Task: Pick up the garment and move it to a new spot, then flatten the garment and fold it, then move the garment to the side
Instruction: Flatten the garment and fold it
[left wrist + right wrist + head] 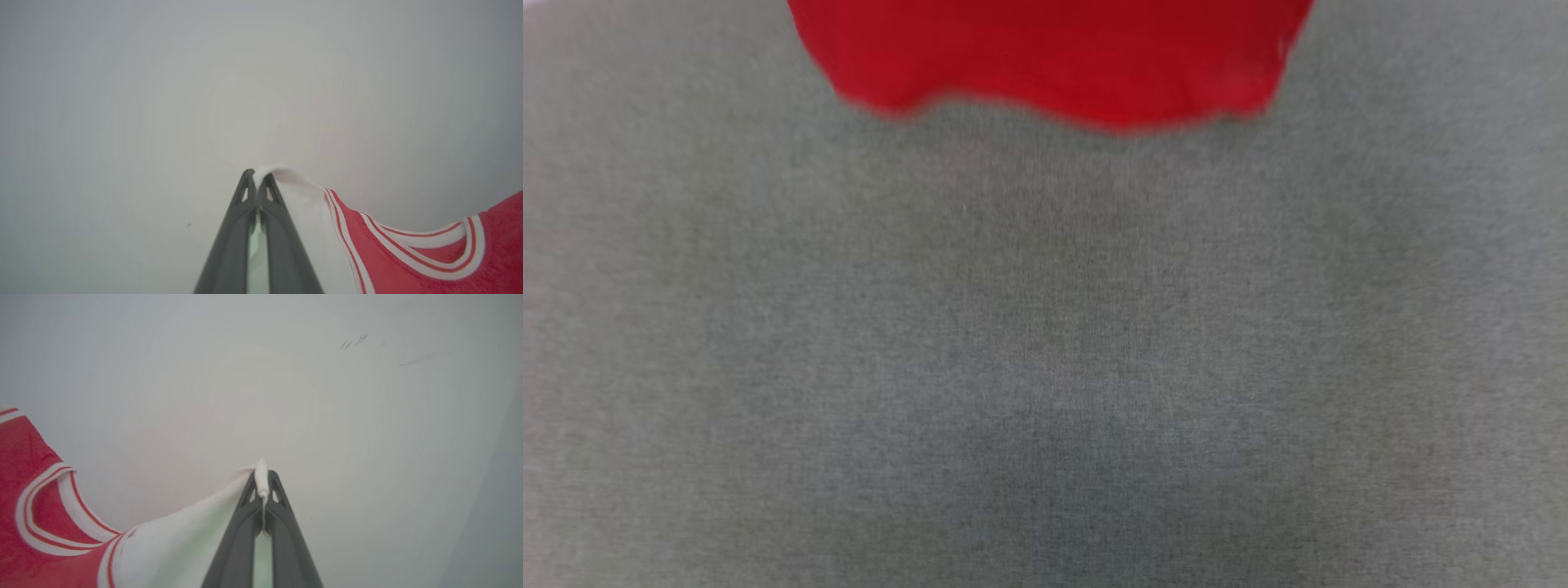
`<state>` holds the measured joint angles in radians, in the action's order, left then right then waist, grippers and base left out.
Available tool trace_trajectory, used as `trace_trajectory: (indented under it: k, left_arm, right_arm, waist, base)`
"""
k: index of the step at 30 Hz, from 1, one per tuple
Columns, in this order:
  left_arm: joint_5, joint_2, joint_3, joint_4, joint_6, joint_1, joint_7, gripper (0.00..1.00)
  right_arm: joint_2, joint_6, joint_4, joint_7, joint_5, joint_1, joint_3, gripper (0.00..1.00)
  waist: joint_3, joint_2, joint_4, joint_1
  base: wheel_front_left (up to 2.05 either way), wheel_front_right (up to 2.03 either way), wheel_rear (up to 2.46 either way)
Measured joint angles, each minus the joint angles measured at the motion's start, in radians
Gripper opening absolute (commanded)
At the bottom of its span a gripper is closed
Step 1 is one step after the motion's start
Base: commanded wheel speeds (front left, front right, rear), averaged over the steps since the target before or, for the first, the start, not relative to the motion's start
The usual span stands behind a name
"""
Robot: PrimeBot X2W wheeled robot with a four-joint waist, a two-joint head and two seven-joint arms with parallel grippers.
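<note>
Left wrist view — my left claw clamps the garment by its white sleeve, collar sagging to its right; right claw mirrors it — pale backdrop ahead.

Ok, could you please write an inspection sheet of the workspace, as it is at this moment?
Surface: grey woven surface, blurred.
Job's things: garment, red edge at the head view's top; striped collar in both wrist views.
Clutter: nothing seen.
Grippers: left gripper and right gripper each shut on the garment's white cloth.
Cables: nothing seen.
Surroundings: plain pale background; small dark marks in right wrist view.
</note>
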<state>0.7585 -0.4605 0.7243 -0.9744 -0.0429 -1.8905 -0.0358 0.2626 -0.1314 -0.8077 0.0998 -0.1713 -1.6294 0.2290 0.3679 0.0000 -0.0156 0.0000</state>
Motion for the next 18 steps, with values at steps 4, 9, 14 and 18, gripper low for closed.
trace_trajectory:
  k: [4, 9, 14, 18]
  left_arm:
    - [-0.013, 0.014, -0.031, 0.011, 0.003, -0.074, 0.187, 0.0]
    - [-0.021, 0.024, -0.025, -0.001, -0.03, -0.017, 0.275, 0.0]
    - [-0.026, 0.013, 0.0, -0.018, -0.049, 0.13, 0.287, 0.0]
    - [0.003, 0.006, 0.023, -0.04, -0.065, 0.272, 0.233, 0.0]
  right_arm:
    - [0.032, 0.0, -0.002, 0.144, 0.137, -0.071, -0.003, 0.0]
    - [0.047, 0.0, 0.01, 0.161, 0.22, -0.015, 0.034, 0.0]
    - [0.075, 0.0, 0.019, 0.161, 0.154, 0.127, 0.108, 0.0]
    - [0.094, 0.0, -0.011, 0.139, 0.02, 0.266, 0.155, 0.0]
  waist:
    - [0.072, 0.0, 0.003, 0.0]
    - [0.146, 0.0, 0.018, 0.0001]
    - [0.164, 0.0, 0.046, 0.0]
    - [0.135, 0.0, 0.058, 0.0]
  base:
    - [0.0, 0.0, 0.0]
    - [0.0, 0.0, 0.0]
    - [0.0, 0.0, 0.0]
    - [0.0, 0.0, 0.0]
